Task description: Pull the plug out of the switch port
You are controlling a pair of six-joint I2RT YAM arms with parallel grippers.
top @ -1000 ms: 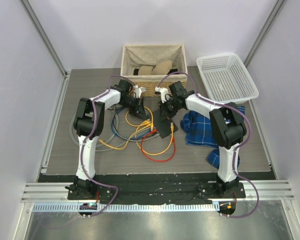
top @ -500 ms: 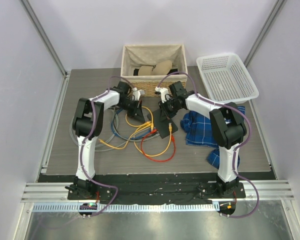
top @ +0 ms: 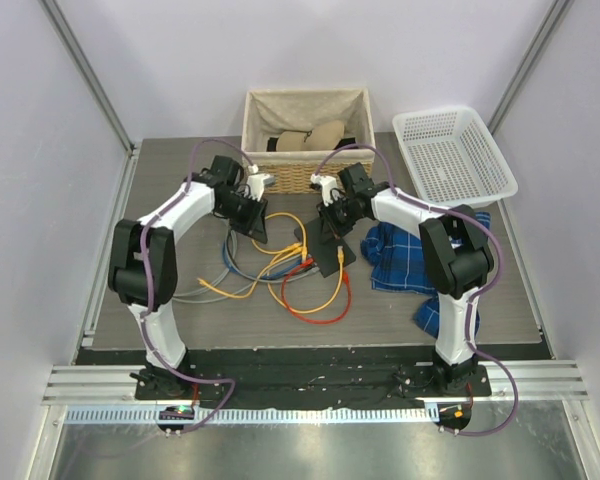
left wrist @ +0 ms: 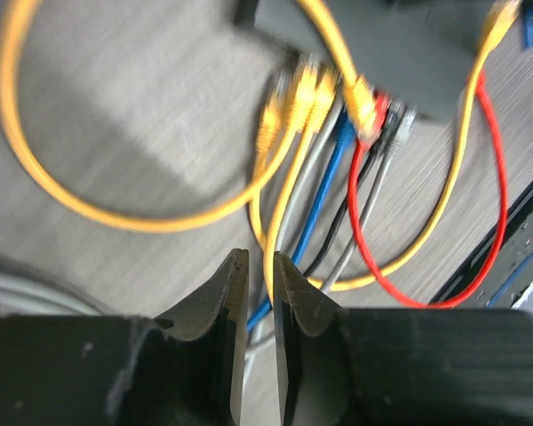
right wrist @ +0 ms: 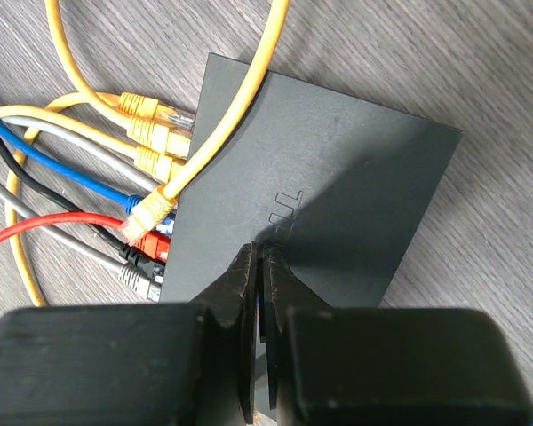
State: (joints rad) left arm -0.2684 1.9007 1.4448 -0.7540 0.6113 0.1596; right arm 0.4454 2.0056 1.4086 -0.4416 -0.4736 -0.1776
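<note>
Switch is lying flat near the middle of the table, under the right gripper. The right wrist view is showing yellow, red, blue and grey plugs crowding its left edge; from the top they are looking like tiny dots. The right gripper's fingers are squeezing together, pointing down at the black top. The left arm is reaching in from the left. The left gripper is holding its fingers a little apart, with a yellow cable showing in the gap; I cannot tell if it is pinching it.
</note>
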